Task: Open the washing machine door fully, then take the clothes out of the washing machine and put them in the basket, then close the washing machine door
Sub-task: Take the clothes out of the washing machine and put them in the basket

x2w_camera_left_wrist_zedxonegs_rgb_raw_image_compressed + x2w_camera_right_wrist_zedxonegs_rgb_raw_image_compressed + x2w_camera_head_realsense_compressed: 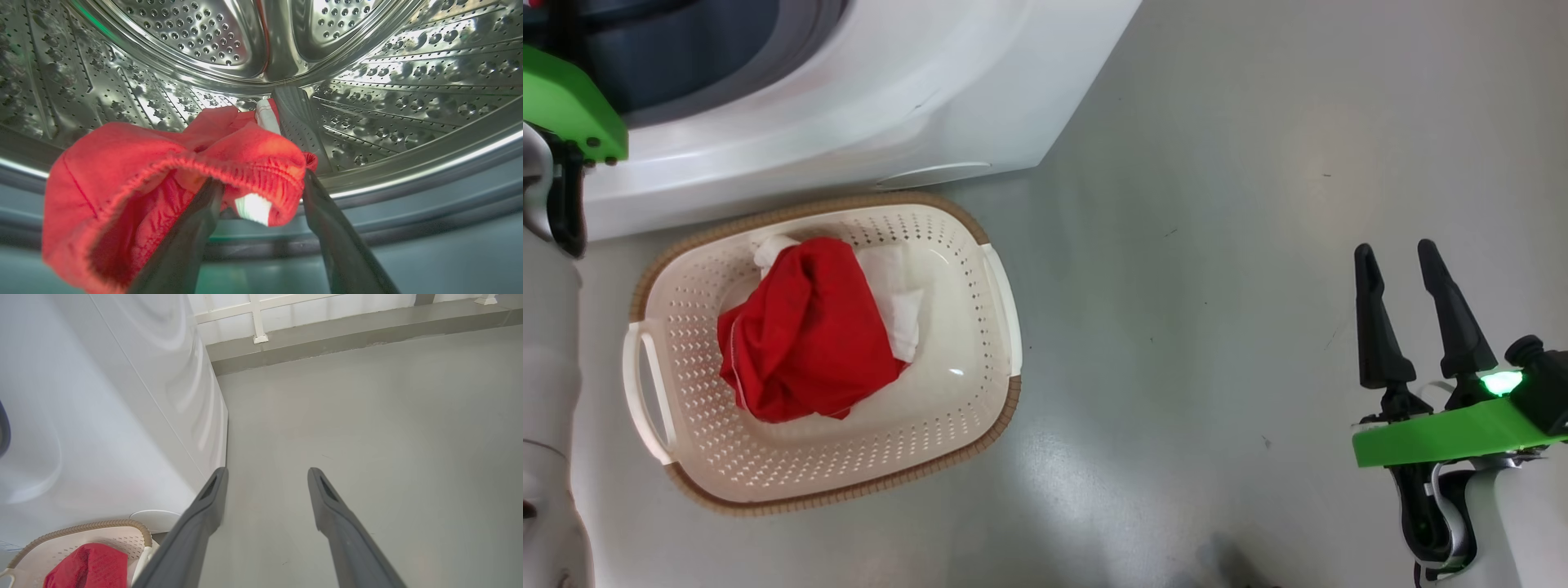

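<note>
Unloading step | left hand [261, 181], fingers [192, 228] spread, straddled red garment [135, 175] in washing machine drum [408, 81], unclenched | another garment [805, 335] lay in basket [711, 457] on floor [1217, 245] | right hand [1395, 249] idled open | next, likely: clench on hem, lift to basket.

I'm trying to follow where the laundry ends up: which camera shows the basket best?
The head view: it looks down on the whole basket, with its rim, handles and a red garment inside. The right wrist view catches just a corner of it and some of the garment. The left wrist view looks into the drum.
</note>
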Robot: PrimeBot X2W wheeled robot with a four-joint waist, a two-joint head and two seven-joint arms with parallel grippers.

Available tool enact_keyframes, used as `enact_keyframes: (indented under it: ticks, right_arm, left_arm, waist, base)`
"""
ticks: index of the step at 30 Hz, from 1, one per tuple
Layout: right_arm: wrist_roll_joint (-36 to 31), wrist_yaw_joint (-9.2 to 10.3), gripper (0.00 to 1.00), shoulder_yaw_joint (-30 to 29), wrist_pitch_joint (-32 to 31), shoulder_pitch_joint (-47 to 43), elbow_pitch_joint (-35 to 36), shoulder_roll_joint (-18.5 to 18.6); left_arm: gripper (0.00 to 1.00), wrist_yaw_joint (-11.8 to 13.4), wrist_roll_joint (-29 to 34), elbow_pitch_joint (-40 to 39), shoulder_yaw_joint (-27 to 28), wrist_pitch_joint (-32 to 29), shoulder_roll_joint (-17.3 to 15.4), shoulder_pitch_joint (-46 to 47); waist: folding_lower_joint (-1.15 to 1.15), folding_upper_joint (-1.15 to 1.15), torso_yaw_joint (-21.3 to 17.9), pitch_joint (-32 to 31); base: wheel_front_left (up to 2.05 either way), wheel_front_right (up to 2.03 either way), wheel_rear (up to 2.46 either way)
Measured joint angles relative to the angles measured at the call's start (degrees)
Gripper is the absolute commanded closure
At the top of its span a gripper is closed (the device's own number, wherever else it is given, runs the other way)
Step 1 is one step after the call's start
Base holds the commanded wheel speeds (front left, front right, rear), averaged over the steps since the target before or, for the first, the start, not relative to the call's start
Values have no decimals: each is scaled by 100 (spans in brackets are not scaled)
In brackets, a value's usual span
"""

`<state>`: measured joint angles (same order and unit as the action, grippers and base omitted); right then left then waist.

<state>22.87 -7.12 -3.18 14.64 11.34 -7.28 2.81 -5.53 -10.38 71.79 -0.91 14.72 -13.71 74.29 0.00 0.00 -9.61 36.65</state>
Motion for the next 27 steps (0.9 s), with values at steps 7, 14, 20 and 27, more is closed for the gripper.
enact_keyframes:
  ticks: [7,14,20,27]
  right_arm:
    - [82,0,0,-11,0,76,2,-3]
    - [68,0,0,-26,0,79,1,-4]
    - [49,0,0,-68,0,77,-1,-5]
    - [26,0,0,-147,0,63,-1,-4]
  left_arm:
    - [97,-5,-41,-171,-1,0,38,-24]
    - [100,-60,-99,-532,13,0,74,-239]
    - [100,-105,-134,-889,35,0,245,-450]
    - [100,-157,-189,-1577,132,0,387,-867]
  waist:
    - [0,0,83,-10]
    - [0,0,169,-112]
    - [0,0,266,-199]
    - [0,0,391,-318]
  base:
    - [0,0,0]
    - [0,0,0]
    - [0,0,0]
    - [0,0,0]
